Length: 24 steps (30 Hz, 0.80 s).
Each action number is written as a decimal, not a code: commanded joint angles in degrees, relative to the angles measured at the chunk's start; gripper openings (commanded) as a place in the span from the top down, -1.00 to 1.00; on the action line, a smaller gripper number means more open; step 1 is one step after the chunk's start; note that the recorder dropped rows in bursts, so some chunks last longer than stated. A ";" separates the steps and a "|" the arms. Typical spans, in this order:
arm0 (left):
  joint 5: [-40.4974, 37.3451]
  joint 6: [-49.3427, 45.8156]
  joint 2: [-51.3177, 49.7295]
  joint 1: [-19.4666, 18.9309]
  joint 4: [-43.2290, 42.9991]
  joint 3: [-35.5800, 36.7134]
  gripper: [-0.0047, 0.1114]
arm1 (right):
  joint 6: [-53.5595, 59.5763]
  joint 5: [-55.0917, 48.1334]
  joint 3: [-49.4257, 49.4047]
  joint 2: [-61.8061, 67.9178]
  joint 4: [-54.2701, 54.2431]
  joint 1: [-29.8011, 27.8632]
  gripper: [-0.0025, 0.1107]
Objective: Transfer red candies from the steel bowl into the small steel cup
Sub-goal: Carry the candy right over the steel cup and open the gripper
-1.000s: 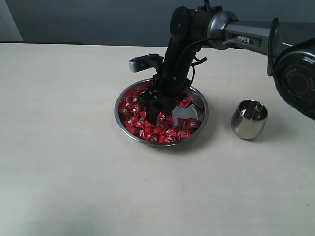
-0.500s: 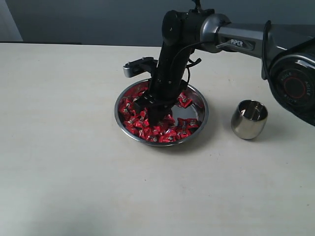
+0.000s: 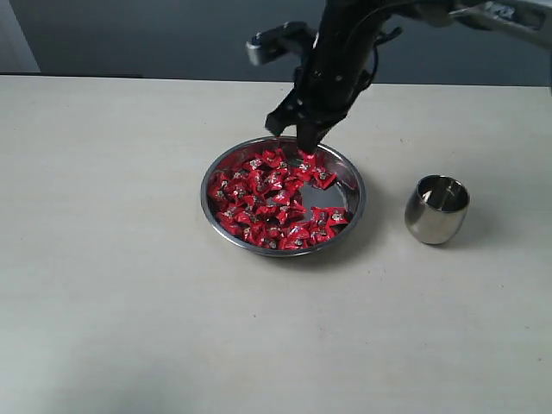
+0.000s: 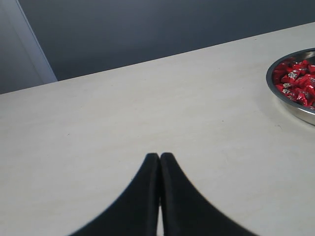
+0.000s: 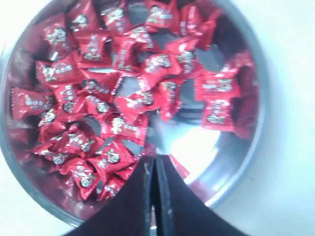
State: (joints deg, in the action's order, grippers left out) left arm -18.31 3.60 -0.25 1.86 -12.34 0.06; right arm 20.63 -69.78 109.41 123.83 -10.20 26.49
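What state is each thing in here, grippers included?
Steel bowl: upright on the table, part full.
Red candies: wrapped, piled in the steel bowl.
Small cup: upright, no red visible inside.
Right gripper: shut above the steel bowl's far side; candy pinched or not, unclear.
Left gripper: shut, empty, over the table.

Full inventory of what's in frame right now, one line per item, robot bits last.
candies: many, shiny red wrappers, heaped in the bowl, part of its bottom bare
bowl: one, shiny steel, middle of the table
cup: one, polished steel, on the table right of the bowl, apart from it, no red showing inside
table: one, pale beige, under everything
wall: one, dark grey, behind the table
right arm: one, black, reaching in from the upper right
right pincer: one, black, shut, above the bowl's far side; whether it grips a candy is unclear
left pincer: one, black, shut, over bare table, away from the bowl
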 commanded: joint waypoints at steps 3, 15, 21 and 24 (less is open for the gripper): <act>0.39 0.31 0.25 0.02 -0.18 -0.06 0.91 | -6.03 -0.18 -1.31 -5.09 3.72 -9.49 0.95; 0.39 0.31 0.25 0.02 -0.18 -0.06 0.91 | -5.71 -0.18 -21.40 -10.70 4.65 -17.34 0.95; 0.39 0.31 0.25 0.02 -0.18 -0.06 0.91 | -5.71 -0.18 -21.40 -11.21 4.77 -17.34 0.95; 0.39 0.31 0.25 0.02 -0.18 -0.06 0.91 | -5.71 -0.18 -21.40 -11.21 5.79 -17.34 0.86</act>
State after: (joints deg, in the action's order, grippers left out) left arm -18.31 3.60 -0.25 1.86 -12.34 0.06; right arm 14.67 -70.30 88.29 113.13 -6.09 9.60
